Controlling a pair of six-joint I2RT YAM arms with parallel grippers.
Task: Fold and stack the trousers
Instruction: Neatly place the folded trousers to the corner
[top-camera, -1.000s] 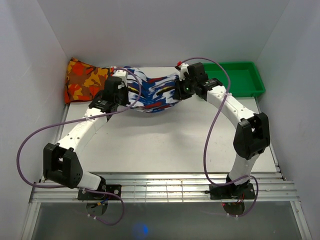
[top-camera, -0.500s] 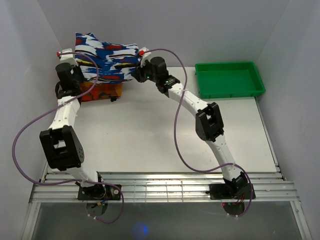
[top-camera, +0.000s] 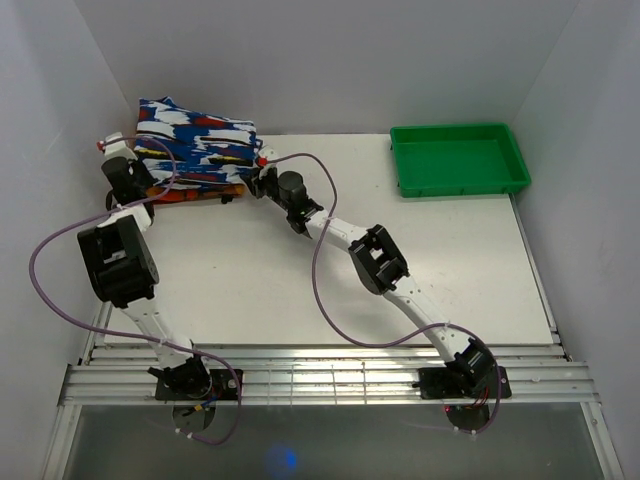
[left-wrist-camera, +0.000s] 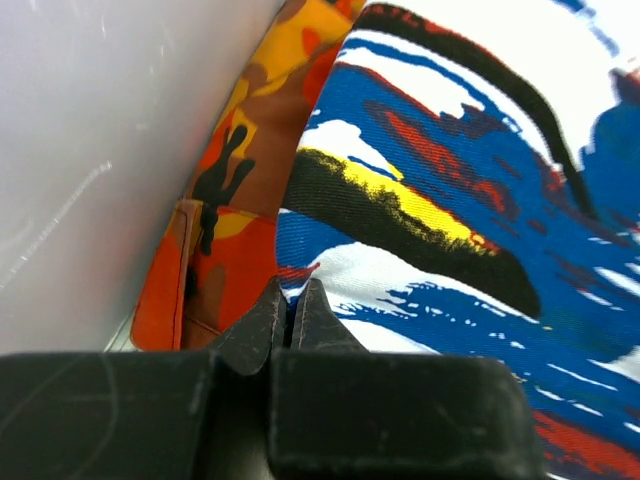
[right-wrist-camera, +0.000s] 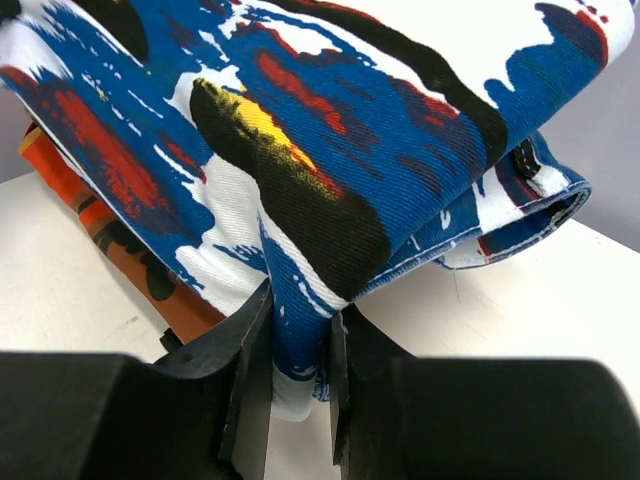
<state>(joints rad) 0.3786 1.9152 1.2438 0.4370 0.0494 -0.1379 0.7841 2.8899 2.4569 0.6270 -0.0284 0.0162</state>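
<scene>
The folded blue, white and black streaked fabric trousers (top-camera: 195, 140) stretch left-to-right between the left claw (left-wrist-camera: 290, 306) and the right claw (right-wrist-camera: 298, 322), each pinching one end, just above the orange patterned folded cloth (top-camera: 196, 194).

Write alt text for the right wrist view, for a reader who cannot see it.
The right gripper is shut on a fold of the trousers, printed in blue, white and black with red and yellow patches. An orange patterned cloth shows beneath them at the left, on the white table.
</scene>
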